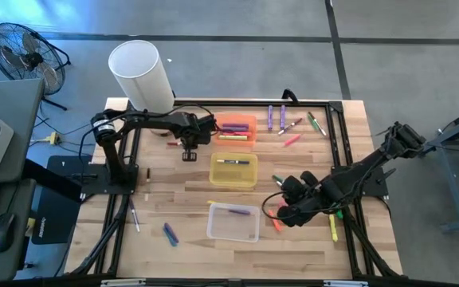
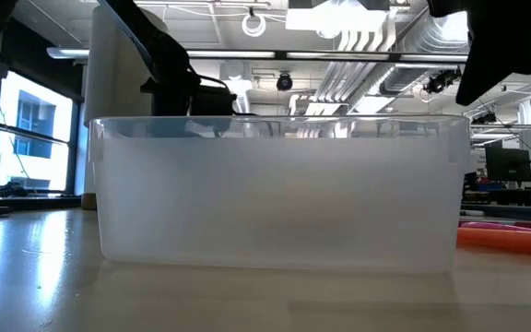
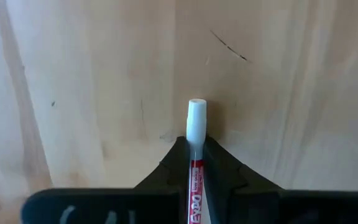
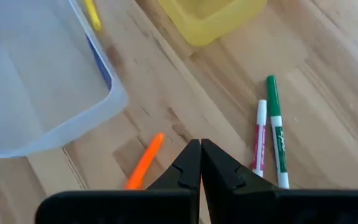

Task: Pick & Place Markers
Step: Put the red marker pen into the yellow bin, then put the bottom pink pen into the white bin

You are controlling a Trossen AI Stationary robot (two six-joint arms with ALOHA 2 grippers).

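My left gripper [image 1: 190, 153] [image 3: 196, 146] stands on the table left of the yellow bin [image 1: 233, 182], pointing down and shut on a white-bodied marker with a red label [image 3: 196, 124]. My right gripper [image 1: 282, 214] [image 4: 200, 146] hangs shut, with nothing in it, right of the clear bin [image 1: 233, 231]. It is over an orange marker [image 4: 145, 160] that lies flat on the wood. A red-and-white marker [image 4: 260, 140] and a green one [image 4: 275, 130] lie side by side close by. More markers lie at the far right [image 1: 284, 117]. My left gripper pinches the marker's barrel [image 3: 195, 167] between its two fingers, just behind the white end [image 3: 196, 118], which sticks out past the fingertips. The fingers come from above and lie across the marker. It lies level at the table top; whether it is lifted I cannot tell.
The orange bin [image 1: 249, 121] at the far middle holds several markers. One dark marker lies in the yellow bin and a purple one [image 1: 239, 212] in the clear bin. Loose markers lie near left [image 1: 170, 233] and near right [image 1: 334, 229]. A white cylinder [image 1: 142, 73] stands at the far left.
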